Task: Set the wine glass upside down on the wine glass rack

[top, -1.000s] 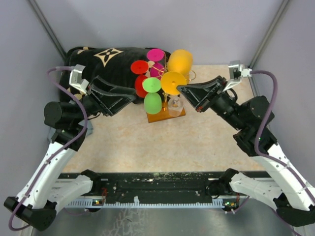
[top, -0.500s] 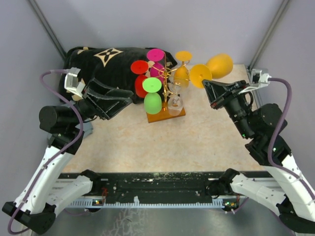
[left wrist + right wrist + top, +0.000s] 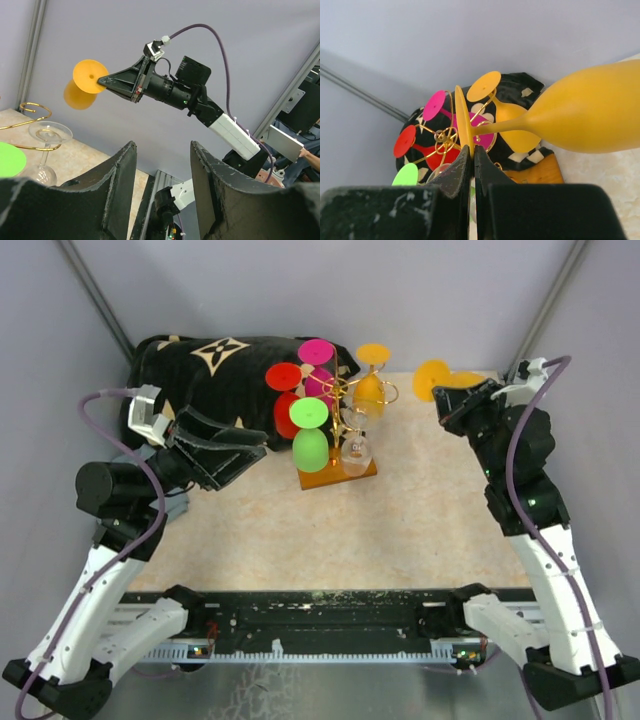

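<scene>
Right pincer clamped on foot of yellow wine glass, held sideways in air well right of wine glass rack; left pincer apart, empty; hanging not yet done.

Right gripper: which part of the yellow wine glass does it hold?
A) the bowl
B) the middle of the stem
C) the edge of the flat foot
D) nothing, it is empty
C: in the right wrist view the right gripper is shut on the rim of the foot disc of the yellow wine glass, while the stem and bowl stick out free.
</scene>
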You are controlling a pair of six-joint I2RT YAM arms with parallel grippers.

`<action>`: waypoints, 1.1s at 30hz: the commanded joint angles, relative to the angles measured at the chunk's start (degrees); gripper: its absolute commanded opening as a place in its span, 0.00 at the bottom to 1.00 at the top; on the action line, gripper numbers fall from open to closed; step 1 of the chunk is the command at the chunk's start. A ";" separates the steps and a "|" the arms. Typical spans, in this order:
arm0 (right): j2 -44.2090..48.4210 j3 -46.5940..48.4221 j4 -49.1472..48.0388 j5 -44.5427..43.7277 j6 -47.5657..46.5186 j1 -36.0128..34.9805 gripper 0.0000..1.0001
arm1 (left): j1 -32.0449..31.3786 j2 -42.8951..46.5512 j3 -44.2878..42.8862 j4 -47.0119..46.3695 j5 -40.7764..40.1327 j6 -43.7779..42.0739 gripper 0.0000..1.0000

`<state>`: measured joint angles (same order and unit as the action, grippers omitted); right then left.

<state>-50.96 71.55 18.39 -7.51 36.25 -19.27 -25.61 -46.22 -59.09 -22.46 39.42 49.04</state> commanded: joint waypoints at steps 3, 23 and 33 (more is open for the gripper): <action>-2.85 -1.33 -7.85 14.51 9.61 8.14 0.00 | 0.18 1.21 -0.10 1.89 -0.42 -2.02 0.53; -16.68 -1.26 -20.89 27.78 21.53 14.00 0.00 | 0.13 0.69 -0.48 3.78 -1.08 -3.80 0.53; -21.28 0.06 -24.53 31.87 23.56 13.99 0.00 | 0.17 0.46 -0.57 4.04 -1.43 -4.03 0.53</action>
<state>-71.68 67.59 -0.30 21.37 58.65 -5.72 -25.61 -45.78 -59.09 -18.22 38.54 46.15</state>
